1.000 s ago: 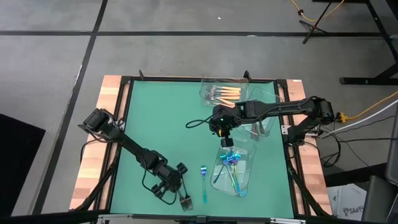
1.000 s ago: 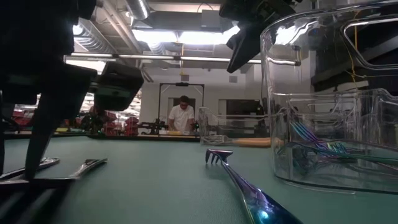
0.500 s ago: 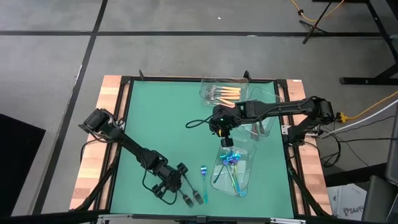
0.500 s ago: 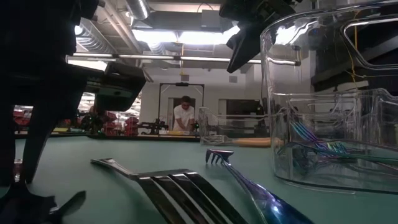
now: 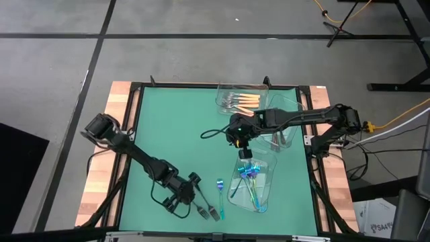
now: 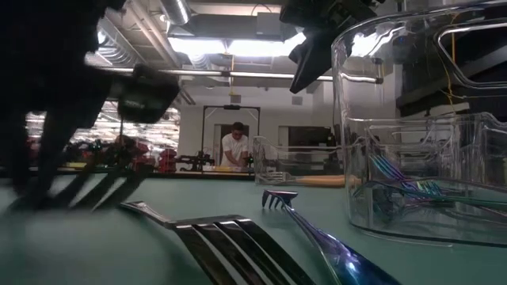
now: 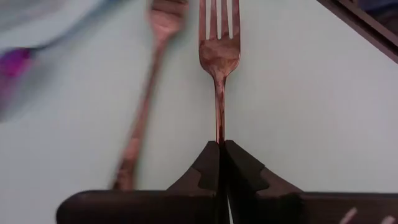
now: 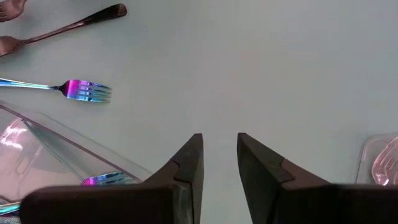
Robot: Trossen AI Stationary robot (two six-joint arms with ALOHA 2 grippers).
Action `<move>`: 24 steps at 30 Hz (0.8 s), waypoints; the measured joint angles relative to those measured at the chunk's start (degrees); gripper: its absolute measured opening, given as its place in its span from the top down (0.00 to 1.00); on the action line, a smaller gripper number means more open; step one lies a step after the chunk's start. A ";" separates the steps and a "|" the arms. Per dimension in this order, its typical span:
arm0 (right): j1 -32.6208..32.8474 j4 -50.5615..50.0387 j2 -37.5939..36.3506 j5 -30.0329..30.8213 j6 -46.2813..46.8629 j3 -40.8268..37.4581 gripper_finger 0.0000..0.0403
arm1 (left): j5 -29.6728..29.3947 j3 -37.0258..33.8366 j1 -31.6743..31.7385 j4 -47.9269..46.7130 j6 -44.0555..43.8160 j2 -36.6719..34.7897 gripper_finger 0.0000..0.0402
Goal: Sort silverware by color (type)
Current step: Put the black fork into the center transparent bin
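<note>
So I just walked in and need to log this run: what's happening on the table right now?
The robot is sorting forks by colour into clear trays. The left gripper, near the table's front edge, has its jaws closed on the handle of a dark fork; a second dark fork lies beside it. The right gripper hangs open and empty over the middle. One iridescent fork is still loose on the mat; others lie in the near tray, and orange-handled forks in the far tray.

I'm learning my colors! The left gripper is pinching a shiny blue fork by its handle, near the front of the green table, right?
Not quite. The left gripper is shut on a dark fork, not a blue one; the left wrist view shows it. The blue fork lies loose on the table beside it.
</note>
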 joint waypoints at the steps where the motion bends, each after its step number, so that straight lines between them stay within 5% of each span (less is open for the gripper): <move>1: -0.01 0.00 0.00 0.04 -0.01 0.00 0.79 | -0.82 0.00 0.03 -0.38 -0.04 -0.66 0.99; 8: -0.01 -1.12 -1.83 4.15 0.02 0.00 0.79 | -9.78 0.09 0.21 -1.07 -1.40 -5.36 0.99; 19: -0.02 -8.62 -14.26 13.64 5.27 0.00 0.79 | -38.71 0.17 3.25 2.12 -2.66 -9.80 0.99; 24: 0.00 -11.81 -20.47 20.91 10.36 0.00 0.79 | -42.43 0.26 6.13 3.83 -2.54 -9.82 0.99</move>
